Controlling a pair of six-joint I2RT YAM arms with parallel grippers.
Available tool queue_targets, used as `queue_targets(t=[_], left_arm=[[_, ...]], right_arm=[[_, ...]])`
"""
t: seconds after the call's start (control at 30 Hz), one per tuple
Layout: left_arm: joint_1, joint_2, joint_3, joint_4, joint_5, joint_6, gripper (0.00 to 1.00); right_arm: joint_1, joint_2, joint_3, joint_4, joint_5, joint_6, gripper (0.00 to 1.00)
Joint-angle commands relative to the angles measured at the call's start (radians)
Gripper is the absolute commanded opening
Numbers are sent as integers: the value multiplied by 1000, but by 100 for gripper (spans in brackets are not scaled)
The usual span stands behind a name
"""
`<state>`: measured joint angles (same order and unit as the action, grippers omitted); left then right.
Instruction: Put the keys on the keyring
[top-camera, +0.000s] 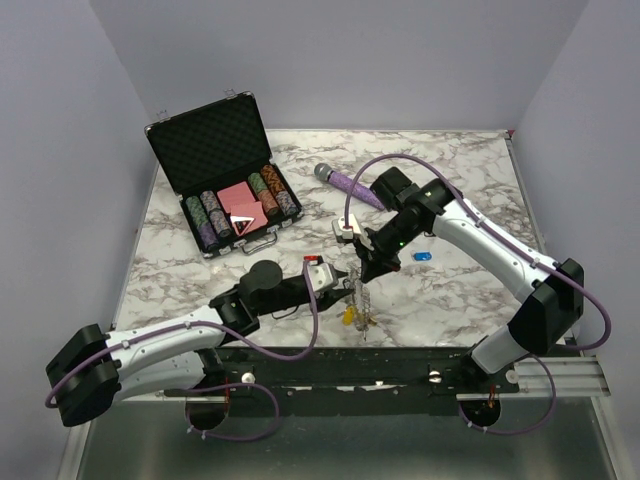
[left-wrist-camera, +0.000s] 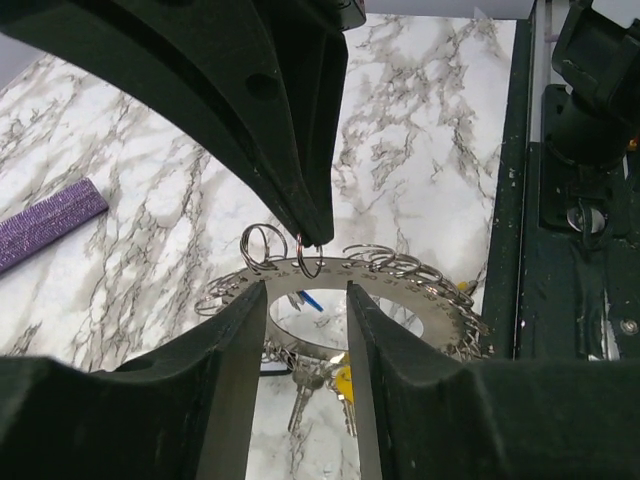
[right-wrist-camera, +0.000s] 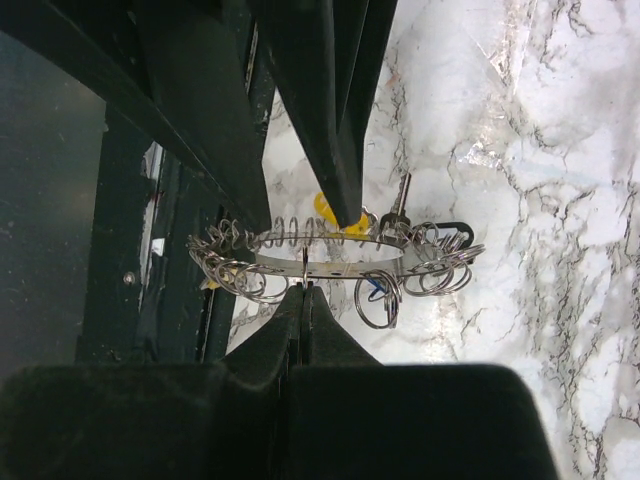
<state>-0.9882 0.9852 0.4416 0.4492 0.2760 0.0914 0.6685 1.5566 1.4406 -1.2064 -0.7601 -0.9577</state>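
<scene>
"Marble counter, seen from above: what do you count?"

"One open poker-chip case near the far-left corner. It has chips in rows on either side of one pink card deck, and the rows are too small to count. One purple microphone lies toward the middle of the far edge. One loose blue-capped key lies right of centre. One keyring is close to the middle of the near edge. The left gripper and the right gripper both meet at it. One yellow-capped key shows just under it."

"And the left wrist camera?"

"The keyring is a flat steel band lined with many small split rings. The left gripper's two fingers stand a little apart. A stretch of the near rim spans the gap between them, but they are not yet gripping the keyring there. Below the band hang the yellow-capped key and one bare metal blade. A second blue-capped key shows through the hole. The right gripper's tip comes down onto one split ring on the far rim."

"The right wrist camera?"

"The right gripper's two fingers are pressed together, nipping that split ring's wire. I count three coloured caps on the keyring: one yellow, one blue and one black-capped key. There is also one bare blade. The left gripper's two fingers reach in from the top and touch the far rim."
</scene>
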Motion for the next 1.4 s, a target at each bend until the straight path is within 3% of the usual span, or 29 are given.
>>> queue_targets(t=[0.0,0.33,0.83,1.0,1.13,1.2,1.37], left_arm=[[2,41,25,120,52,19,42],[2,105,37,160,86,-16,25],[2,124,52,128,81,-16,17],[2,128,58,109,91,-18,0],[5,121,49,108,88,-47,0],[6,104,29,121,72,-80,0],[16,20,-52,209,14,-221,0]], right_arm=[[8,7,27,-15,-25,11,0],[9,5,24,-16,-41,8,0],[9,0,23,-18,-70,7,0],[11,-1,21,-16,-81,5,0],[9,-7,20,-16,-90,5,1],[9,-15,18,-12,-100,10,7],[-16,-41,6,27,-125,63,42]])
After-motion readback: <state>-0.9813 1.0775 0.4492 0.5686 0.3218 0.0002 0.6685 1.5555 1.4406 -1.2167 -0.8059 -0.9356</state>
